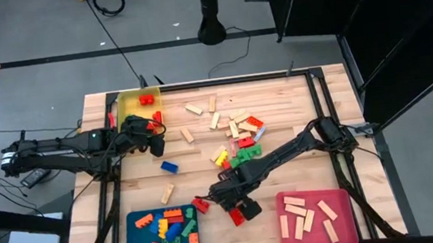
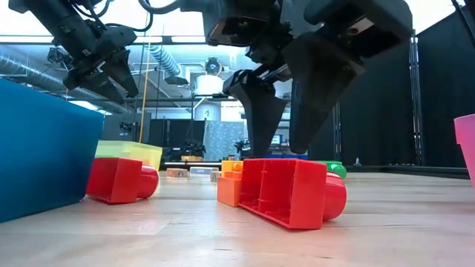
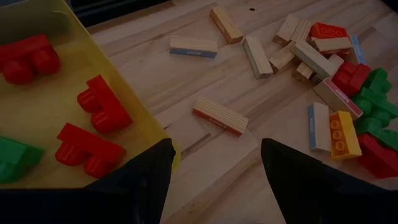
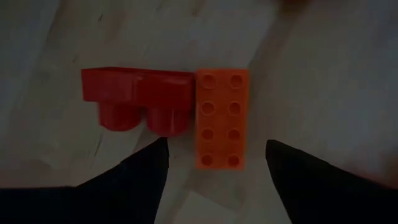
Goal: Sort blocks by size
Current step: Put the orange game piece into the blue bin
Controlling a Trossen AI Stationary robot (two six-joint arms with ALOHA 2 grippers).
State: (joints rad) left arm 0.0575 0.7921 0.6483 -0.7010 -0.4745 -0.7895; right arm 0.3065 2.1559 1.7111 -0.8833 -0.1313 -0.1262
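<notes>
The right gripper (image 1: pixel 239 209) hangs low over the front of the table between the blue tray (image 1: pixel 135 239) and the pink tray (image 1: pixel 347 223), its two dark fingers (image 4: pixel 134 180) spread apart with nothing between them. Just beyond the fingertips lie a red two-stud brick (image 4: pixel 137 99) on its side and an orange eight-stud brick (image 4: pixel 222 118), touching edge to edge on the wood; neither is gripped, and in the low view the fingers stand just above the red brick. Another red brick (image 2: pixel 119 179) lies close by, beside the blue tray. The left gripper (image 1: pixel 156 146) waits beside the yellow tray (image 3: pixel 134 121), fingers wide apart and empty, red bricks (image 3: pixel 102 106) lying in that tray. Loose wooden bars (image 1: pixel 215 120) and coloured bricks (image 1: pixel 240 153) are scattered mid-table; more wooden bars fill the pink tray.
</notes>
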